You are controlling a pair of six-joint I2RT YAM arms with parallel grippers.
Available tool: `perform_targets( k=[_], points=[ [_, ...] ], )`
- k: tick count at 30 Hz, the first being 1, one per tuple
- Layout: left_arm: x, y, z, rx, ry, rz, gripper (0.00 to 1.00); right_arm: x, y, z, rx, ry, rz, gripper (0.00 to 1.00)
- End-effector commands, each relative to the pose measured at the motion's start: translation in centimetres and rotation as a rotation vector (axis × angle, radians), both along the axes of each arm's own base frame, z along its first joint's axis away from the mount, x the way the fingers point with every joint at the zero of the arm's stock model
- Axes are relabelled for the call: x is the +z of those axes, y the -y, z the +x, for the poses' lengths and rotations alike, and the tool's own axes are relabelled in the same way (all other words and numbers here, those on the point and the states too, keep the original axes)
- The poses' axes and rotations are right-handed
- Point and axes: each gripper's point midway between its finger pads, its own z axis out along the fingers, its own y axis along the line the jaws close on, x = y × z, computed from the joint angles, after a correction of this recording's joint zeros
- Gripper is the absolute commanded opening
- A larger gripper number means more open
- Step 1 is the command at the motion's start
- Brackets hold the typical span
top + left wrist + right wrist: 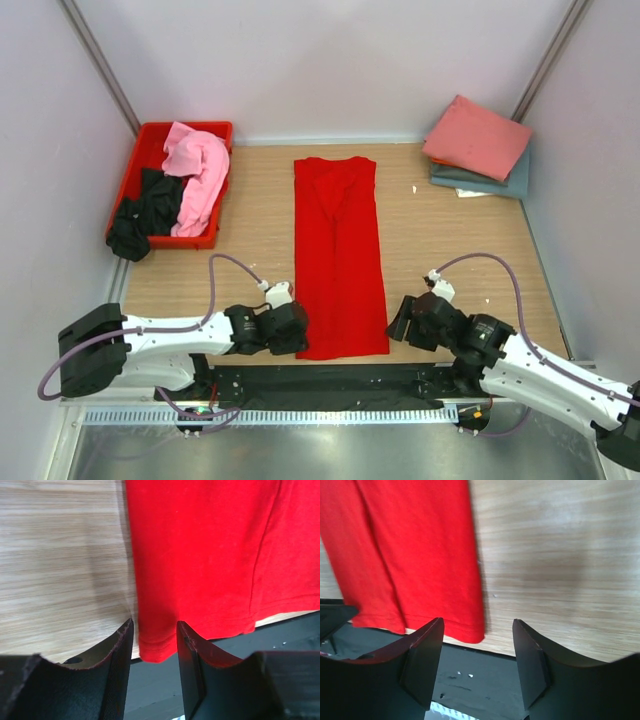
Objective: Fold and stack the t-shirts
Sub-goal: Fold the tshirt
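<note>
A bright red t-shirt [340, 250] lies flat in the middle of the wooden desk [450, 240], folded lengthwise into a long narrow strip. Its collar end points to the far wall and its hem reaches the desk's near edge, just over a dark strip [330, 378] there.

The left tool [298, 332] sits low at the hem's left corner. In the left wrist view its two fingers [120, 650] stand apart with the corner of the hem in the gap between them, not pinched. The right tool [392, 322] sits just beside the hem's right corner. In the right wrist view its fingers [427, 650] are spread wide, with the red cloth corner in the gap between them.

At the far left corner a red plastic crate [140, 150] holds a crumpled light pink t-shirt [200, 175] and a black t-shirt [150, 205] that spills over its near rim. At the far right corner a folded salmon pink t-shirt [478, 135] rests on top of a folded grey-blue t-shirt [500, 183], well apart from the red one.
</note>
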Motion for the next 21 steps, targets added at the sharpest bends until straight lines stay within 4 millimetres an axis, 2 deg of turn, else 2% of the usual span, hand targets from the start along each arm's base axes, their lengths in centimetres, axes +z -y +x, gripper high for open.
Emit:
perform_targets(
  k=[1, 3, 10, 17, 21],
  points=[
    [0.1, 0.9, 0.1, 0.029, -0.001, -0.055, 0.41, -1.6, -0.7, -1.1, -0.005, -0.065, 0.031, 0.62],
    [0.0, 0.8, 0.0, 0.031, -0.003, -0.056, 0.41, -2.7, -0.4, -1.6, 0.006, -0.091, -0.005, 0.61],
    [-0.8, -0.4, -0.6, 0.056, -0.022, -0.054, 0.40, -4.0, -1.1, -2.2, 0.038, -0.115, -0.028, 0.60],
    [-1.3, -2.4, -1.2, 0.076, -0.035, 0.016, 0.40, -4.5, -1.5, -3.0, 0.046, -0.133, -0.034, 0.48],
    [-1.4, -2.5, -1.5, 0.067, -0.038, 0.043, 0.40, -5.6, -1.4, -3.7, 0.053, -0.167, -0.049, 0.45]
  ],
)
